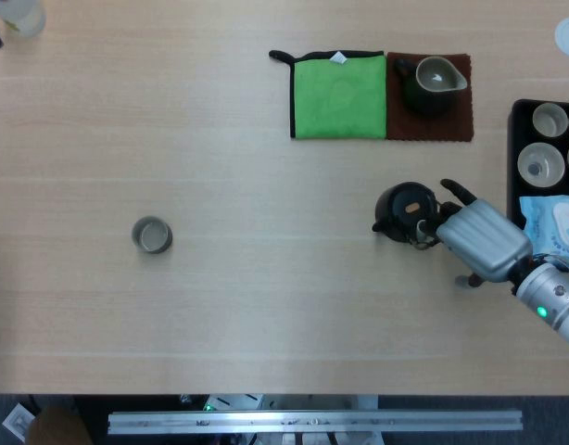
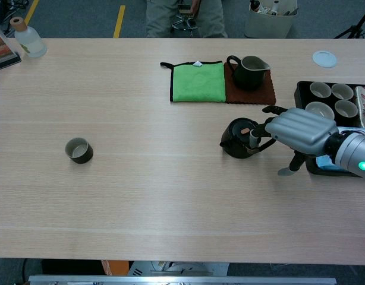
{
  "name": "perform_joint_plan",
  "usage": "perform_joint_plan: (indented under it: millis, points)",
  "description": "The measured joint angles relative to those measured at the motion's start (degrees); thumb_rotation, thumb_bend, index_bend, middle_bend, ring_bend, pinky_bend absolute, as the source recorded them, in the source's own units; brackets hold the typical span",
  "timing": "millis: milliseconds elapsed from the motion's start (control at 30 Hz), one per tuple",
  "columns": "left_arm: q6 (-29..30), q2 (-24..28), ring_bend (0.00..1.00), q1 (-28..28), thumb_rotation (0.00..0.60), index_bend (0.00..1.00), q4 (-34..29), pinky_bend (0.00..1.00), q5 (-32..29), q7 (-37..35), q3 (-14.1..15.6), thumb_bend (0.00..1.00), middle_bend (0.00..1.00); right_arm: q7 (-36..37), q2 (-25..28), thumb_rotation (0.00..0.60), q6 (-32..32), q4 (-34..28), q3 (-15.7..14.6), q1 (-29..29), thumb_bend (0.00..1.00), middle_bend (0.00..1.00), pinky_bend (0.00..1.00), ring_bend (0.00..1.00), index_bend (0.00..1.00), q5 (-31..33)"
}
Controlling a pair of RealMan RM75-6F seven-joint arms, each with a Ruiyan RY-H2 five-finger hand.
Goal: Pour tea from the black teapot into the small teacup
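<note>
The black teapot [image 1: 402,209] [image 2: 237,138] stands on the table right of centre, spout to the left and wire handle to the right. My right hand [image 1: 479,239] [image 2: 296,129] lies just right of it, fingertips against the handle and thumb spread away toward the table's near side; the pot rests on the table. The small teacup [image 1: 152,235] [image 2: 78,150] sits upright far to the left, well apart from the pot. My left hand shows in neither view.
A green cloth [image 1: 338,96] and a brown mat with a dark pitcher [image 1: 433,85] lie behind the teapot. A black tray [image 1: 514,139] of pale cups and a blue-white packet [image 1: 555,222] sit at the right edge. A bottle [image 2: 27,38] stands far left.
</note>
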Motion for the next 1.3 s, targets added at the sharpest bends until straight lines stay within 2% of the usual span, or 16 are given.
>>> perform_joint_plan:
  millis: [700,900,1133,1300]
  points:
    - [0.0,0.0,0.23,0.2,0.600,0.32,0.3,0.22,0.0,-0.5,0.1,0.25,0.28,-2.6,-0.6,0.600,-1.7,0.3,-1.5,0.2,0.00,0.41,0.05,0.35,0.41,1.8]
    - [0.2,0.2,0.23,0.4,0.600,0.32,0.4,0.22,-0.1,-0.7,0.1,0.25,0.28,-3.2,-1.3,0.600,-1.8,0.5,-1.4,0.5,0.00,0.51,0.05,0.45,0.50,2.4]
    - [0.3,0.3,0.23,0.6,0.600,0.32,0.3,0.22,-0.2,-0.8,0.1,0.25,0.28,-3.8,-2.6,0.600,-2.4,0.9,-0.4,1.3,0.00,0.69,0.05,0.65,0.69,4.0]
    - [0.4,0.5,0.23,0.7,0.600,0.32,0.4,0.22,-0.4,-1.0,0.1,0.25,0.28,-3.9,-3.4,0.600,-2.9,1.3,0.5,2.1,0.00,0.80,0.05,0.75,0.78,5.6]
